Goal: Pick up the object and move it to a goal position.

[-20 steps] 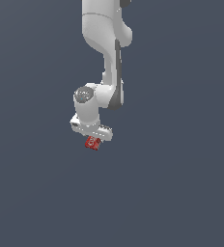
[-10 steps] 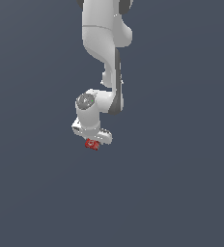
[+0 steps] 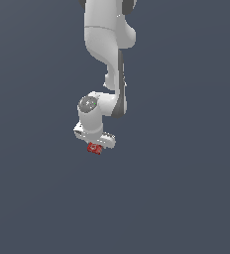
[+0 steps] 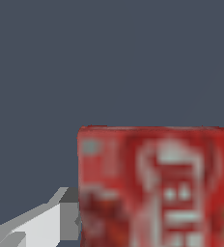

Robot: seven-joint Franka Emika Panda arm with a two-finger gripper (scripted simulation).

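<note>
The object is a small flat red box with white lettering. In the exterior view it sits just under my white gripper, which stands straight above it with the box between its fingers. In the wrist view the object fills much of the picture. One light grey finger lies against the box's side edge. The other finger is almost wholly cut off by the picture's right edge. The gripper appears shut on the box.
The ground is a plain dark grey-blue surface in both views. No other objects, containers or edges show. My white arm rises above the gripper in the exterior view.
The wrist and gripper have come down slightly onto the box. The box has stayed in nearly the same place.
</note>
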